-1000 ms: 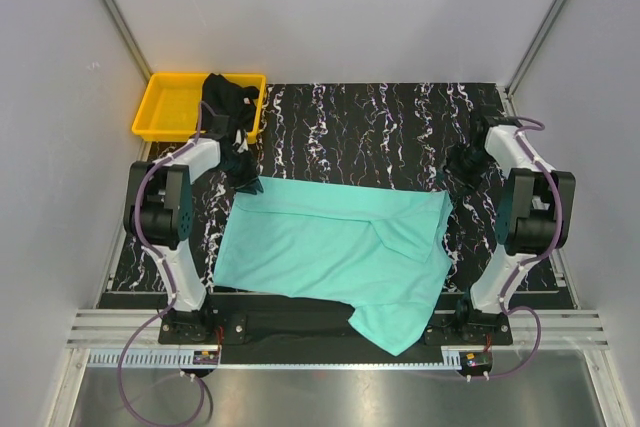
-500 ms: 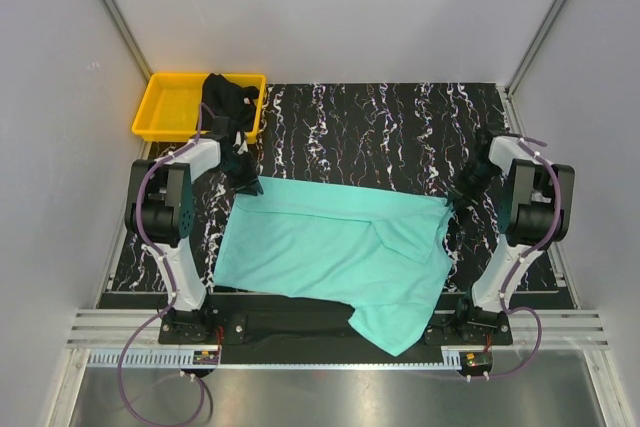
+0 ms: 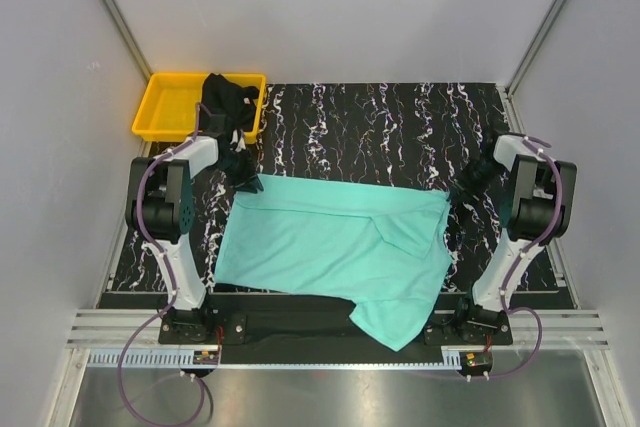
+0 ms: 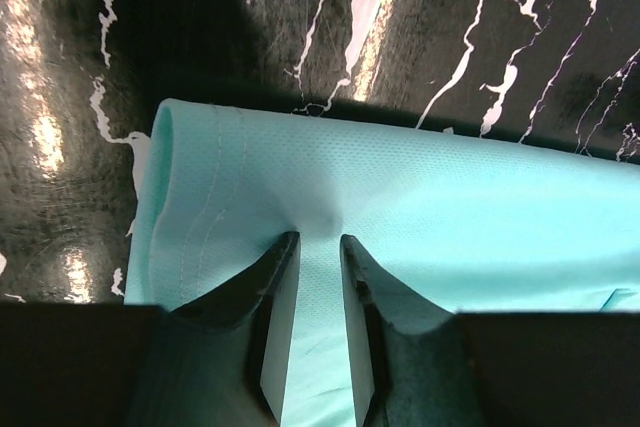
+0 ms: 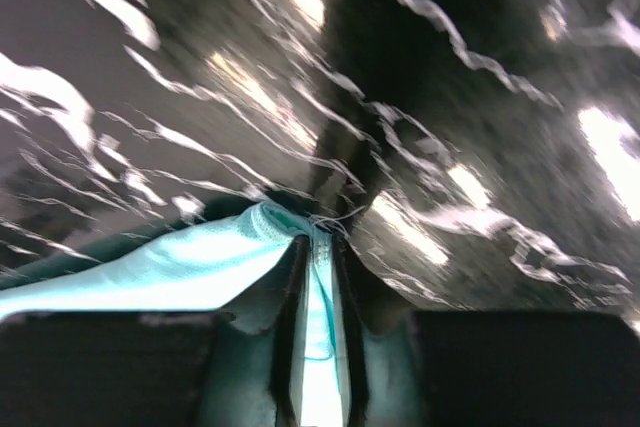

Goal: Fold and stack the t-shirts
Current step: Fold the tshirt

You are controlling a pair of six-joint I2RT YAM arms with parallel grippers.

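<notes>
The turquoise t-shirt lies spread on the black marbled mat, its near right part hanging over the front edge. My left gripper sits at the shirt's far left corner. In the left wrist view the left gripper is slightly open over a puckered bit of turquoise cloth near the hem. My right gripper is at the far right corner. In the blurred right wrist view the right gripper pinches a turquoise fold. The black t-shirt is bunched on the right end of the tray.
A yellow plastic tray stands at the mat's far left corner. The marbled mat stretches behind the shirt. Grey walls with metal posts close in both sides. A metal rail runs along the front edge.
My right gripper has moved inward and down onto the shirt's far right corner and closed on it, tugging that corner slightly. The left gripper has stayed at the far left corner.
</notes>
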